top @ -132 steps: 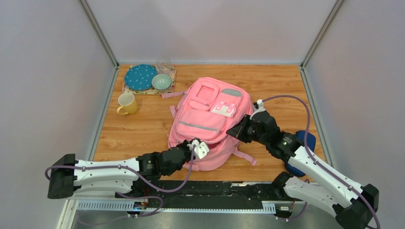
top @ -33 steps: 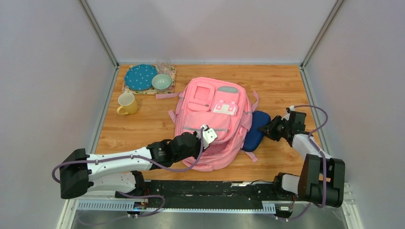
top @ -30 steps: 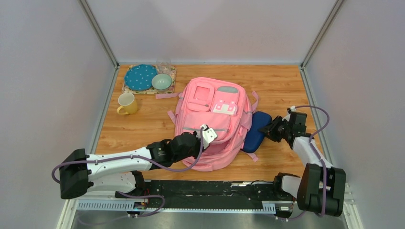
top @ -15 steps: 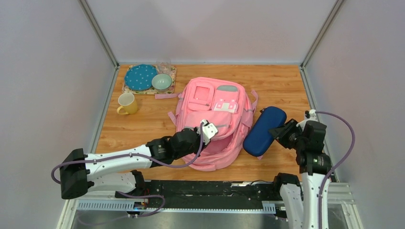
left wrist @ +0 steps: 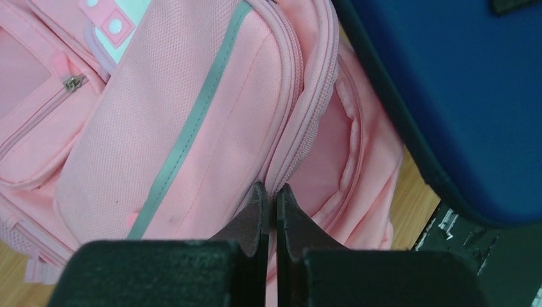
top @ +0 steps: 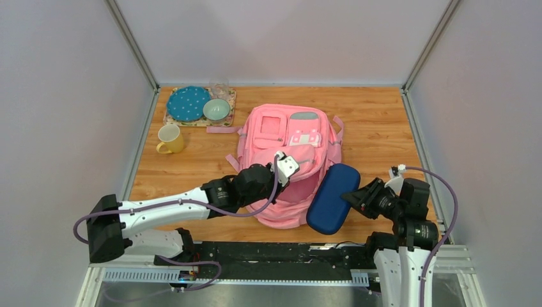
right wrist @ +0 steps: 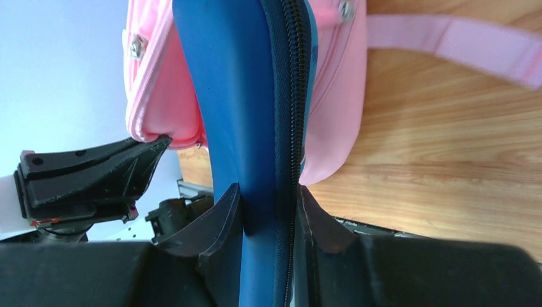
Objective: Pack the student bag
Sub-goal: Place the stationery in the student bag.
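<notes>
The pink student bag point(top: 287, 134) lies in the middle of the wooden table, its top opening facing the near edge. My left gripper point(top: 286, 167) is shut on the bag's zip edge point(left wrist: 300, 137) and holds the front flap lifted, so the main pocket point(left wrist: 332, 160) gapes. My right gripper point(top: 353, 197) is shut on a dark blue zip case point(top: 331, 198) and holds it tilted in the air at the bag's near right side. In the right wrist view the case point(right wrist: 243, 96) runs up between the fingers point(right wrist: 220, 220), beside the pink fabric point(right wrist: 160, 83).
A yellow mug point(top: 170, 139) stands at the left. Behind it a placemat carries a blue dotted plate point(top: 188, 103), a green bowl point(top: 216, 110) and a clear glass point(top: 220, 87). Grey walls close in the table on three sides. A black rail point(top: 287, 252) runs along the near edge.
My right gripper has taken the blue case off the table and carried it left and nearer, to the bag's opening. My left gripper has lifted the bag's flap higher and toward the far side.
</notes>
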Controlling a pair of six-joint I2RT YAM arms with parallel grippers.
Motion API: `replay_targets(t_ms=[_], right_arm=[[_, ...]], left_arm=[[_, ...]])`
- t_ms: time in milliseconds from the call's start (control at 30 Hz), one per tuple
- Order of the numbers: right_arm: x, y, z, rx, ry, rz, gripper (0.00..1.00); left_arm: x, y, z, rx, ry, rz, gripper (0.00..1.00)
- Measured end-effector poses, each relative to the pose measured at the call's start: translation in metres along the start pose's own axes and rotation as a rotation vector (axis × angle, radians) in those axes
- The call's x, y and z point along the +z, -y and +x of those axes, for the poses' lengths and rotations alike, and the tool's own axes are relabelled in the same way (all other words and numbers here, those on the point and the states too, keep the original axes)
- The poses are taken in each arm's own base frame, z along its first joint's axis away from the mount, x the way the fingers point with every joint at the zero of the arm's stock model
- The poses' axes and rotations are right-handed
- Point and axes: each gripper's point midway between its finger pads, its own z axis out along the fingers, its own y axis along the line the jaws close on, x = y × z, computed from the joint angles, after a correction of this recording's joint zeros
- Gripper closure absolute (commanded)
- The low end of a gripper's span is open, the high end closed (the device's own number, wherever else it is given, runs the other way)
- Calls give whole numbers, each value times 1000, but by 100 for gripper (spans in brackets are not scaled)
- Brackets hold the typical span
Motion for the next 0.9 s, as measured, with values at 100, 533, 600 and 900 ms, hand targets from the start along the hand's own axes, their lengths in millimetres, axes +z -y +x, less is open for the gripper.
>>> replay_targets(t_ms=[100, 533, 600, 900], right_arm=[[4, 1, 8, 28, -49, -21, 100], [40, -16, 25, 28, -281, -68, 100], [50, -21, 33, 14, -328, -69, 100], [94, -35, 12, 58, -252, -61, 100]], left_arm=[[7, 6, -9, -14, 2, 21, 100], [22, 23, -25, -47, -2, 100, 100], [21, 24, -28, -48, 3, 109, 100], [17, 27, -31, -46, 0, 129, 100]])
